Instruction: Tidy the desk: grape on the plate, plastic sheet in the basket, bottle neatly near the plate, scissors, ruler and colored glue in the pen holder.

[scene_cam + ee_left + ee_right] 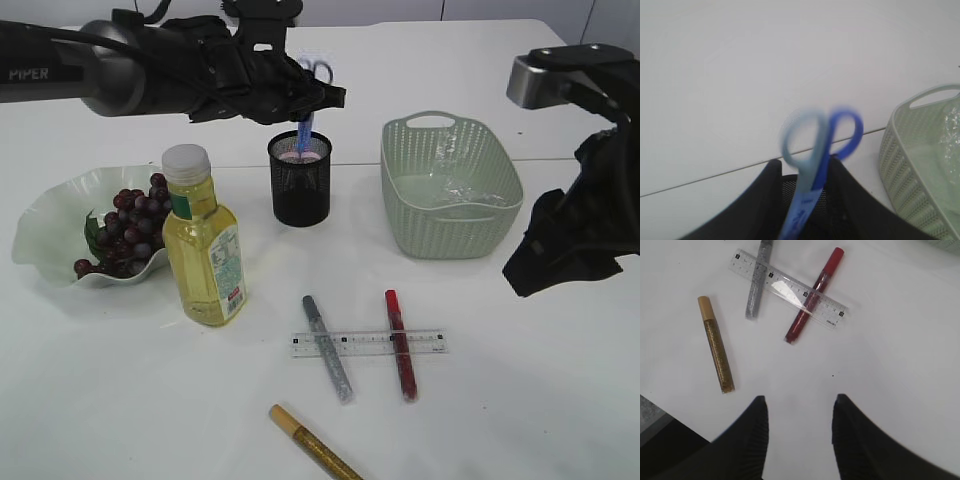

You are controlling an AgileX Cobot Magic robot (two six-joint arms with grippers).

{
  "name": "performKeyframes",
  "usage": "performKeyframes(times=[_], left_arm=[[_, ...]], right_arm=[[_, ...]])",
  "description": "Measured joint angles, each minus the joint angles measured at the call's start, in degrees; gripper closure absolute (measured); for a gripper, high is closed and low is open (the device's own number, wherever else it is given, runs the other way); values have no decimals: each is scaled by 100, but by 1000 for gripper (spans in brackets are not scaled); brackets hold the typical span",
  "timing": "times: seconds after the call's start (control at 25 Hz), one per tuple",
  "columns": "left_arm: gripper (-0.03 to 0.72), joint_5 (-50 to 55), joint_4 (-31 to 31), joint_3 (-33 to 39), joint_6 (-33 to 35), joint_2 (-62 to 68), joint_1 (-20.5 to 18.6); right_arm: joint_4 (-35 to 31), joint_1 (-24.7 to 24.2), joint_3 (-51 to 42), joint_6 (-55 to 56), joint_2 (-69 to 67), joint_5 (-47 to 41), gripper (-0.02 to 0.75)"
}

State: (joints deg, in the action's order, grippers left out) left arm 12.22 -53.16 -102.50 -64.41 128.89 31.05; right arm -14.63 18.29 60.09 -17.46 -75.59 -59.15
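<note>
Left gripper (305,100): I have it over the pen holder (300,178), fingers (757,200) on either side of the scissors (815,165). Scissors look blurred in the left wrist view; I cannot tell if the fingers pinch them or stand just clear.
Scissors: upright, blades down in the holder, loops sticking out above the rim.
Right gripper (799,432): I see it spread, nothing between the fingers, hovering above bare table near the glue tubes.
Ruler (368,343): flat on the table in front of the basket, clear plastic.
Silver glue (328,348): lies across the ruler's left part.
Red glue (400,343): lies across the ruler's right part.
Gold glue (312,445): on the table, apart from the other two, at the near edge.
Grapes (128,228): on the wavy white plate (45,215), left side.
Bottle (204,240): upright, just beside the plate on its right.
Plastic sheet (450,190): inside the green basket (400,180).
</note>
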Motion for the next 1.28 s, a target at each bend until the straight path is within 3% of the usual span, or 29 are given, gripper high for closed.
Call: performKeyframes(times=[0.6, 1.0, 1.08, 1.28], left_arm=[[436, 93, 12, 0, 0, 0, 0], [440, 1367, 359, 0, 29, -794, 0], [461, 1674, 511, 0, 337, -976, 0], [453, 2615, 1580, 0, 1941, -1331, -9]], right_arm=[[0, 0, 0, -36, 0, 0, 423], [0, 0, 0, -75, 0, 22, 424], [0, 0, 0, -75, 0, 38, 424], [0, 0, 0, -83, 0, 60, 424]])
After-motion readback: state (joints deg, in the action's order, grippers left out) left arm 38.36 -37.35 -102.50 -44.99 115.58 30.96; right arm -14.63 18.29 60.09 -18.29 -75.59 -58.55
